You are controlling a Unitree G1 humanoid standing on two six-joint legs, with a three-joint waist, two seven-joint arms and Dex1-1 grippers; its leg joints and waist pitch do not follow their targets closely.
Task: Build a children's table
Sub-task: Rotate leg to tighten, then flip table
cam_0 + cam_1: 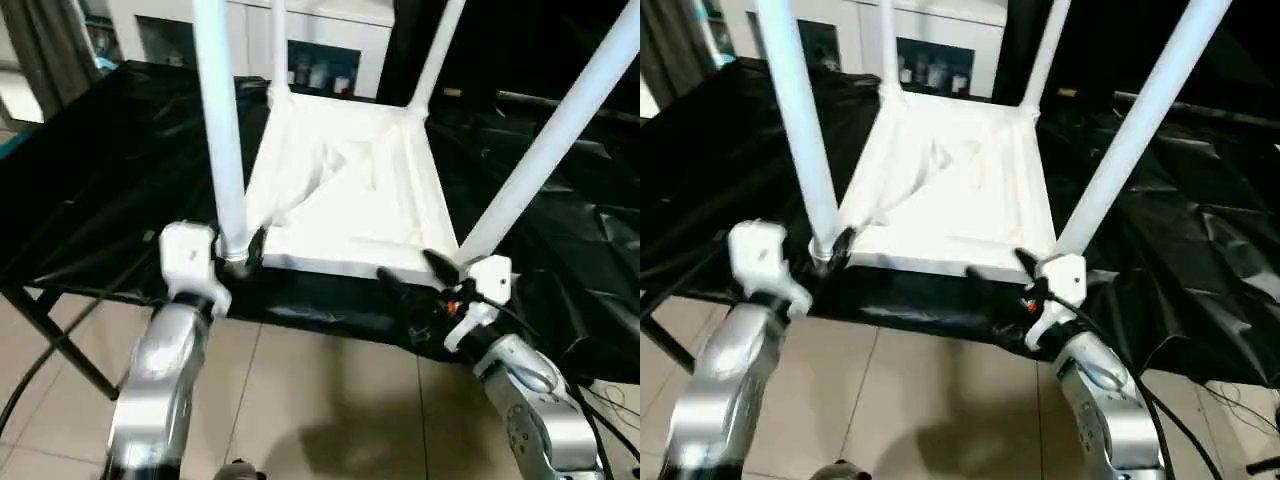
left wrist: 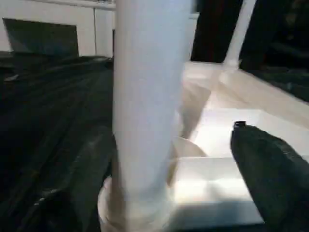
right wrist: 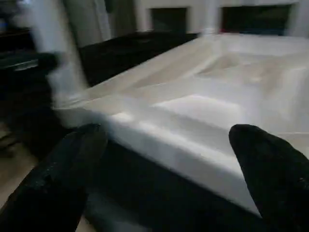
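Observation:
The white tabletop (image 1: 340, 190) lies underside up on the black-covered work table. Its four white legs stand in the corner sockets: near left (image 1: 222, 130), near right (image 1: 550, 140), and two far ones (image 1: 278, 40) (image 1: 440, 50). My left gripper (image 1: 240, 255) is open around the foot of the near-left leg (image 2: 145, 96). In the left wrist view one black finger (image 2: 270, 169) stands clear of the tube. My right gripper (image 1: 415, 275) is open at the tabletop's front edge (image 3: 193, 145), just inside the near-right leg, with nothing between its fingers.
A black sheet (image 1: 120, 170) covers the work table, whose front edge runs just under both grippers. A white cabinet (image 1: 320, 30) stands behind. Below is tiled floor (image 1: 320, 400), with a black frame leg (image 1: 50, 340) at left and cables (image 1: 600, 400) at right.

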